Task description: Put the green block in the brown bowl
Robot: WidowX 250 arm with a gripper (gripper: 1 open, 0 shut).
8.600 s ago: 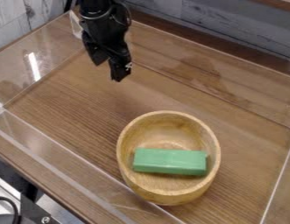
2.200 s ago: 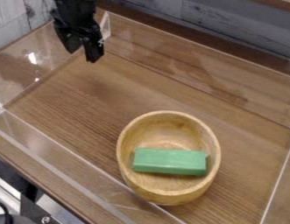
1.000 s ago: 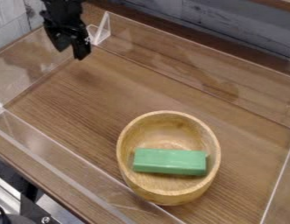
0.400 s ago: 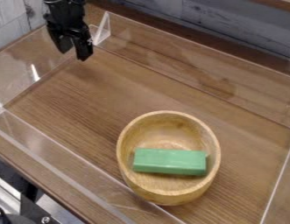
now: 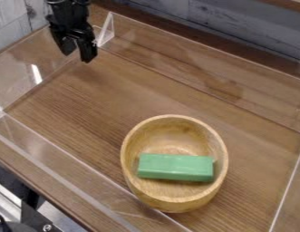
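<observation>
Green block in brown bowl; gripper clear, far corner.

Item: brown bowl (image 5: 177, 164), light wood, thick rim, standing on the wood-grain table (image 5: 140, 100) toward its near right part. Contents: green block (image 5: 177, 168), one flat bar lying lengthwise across the bowl's floor, slightly nearer the front rim, ends short of the side walls. Surround: clear plastic walls (image 5: 19, 60) edging the table on all sides of the bowl. Beyond the bowl, far left and well apart from it: black gripper (image 5: 78, 47), hanging above the table, fingers pointing down, jaws a little apart with nothing between them.
</observation>
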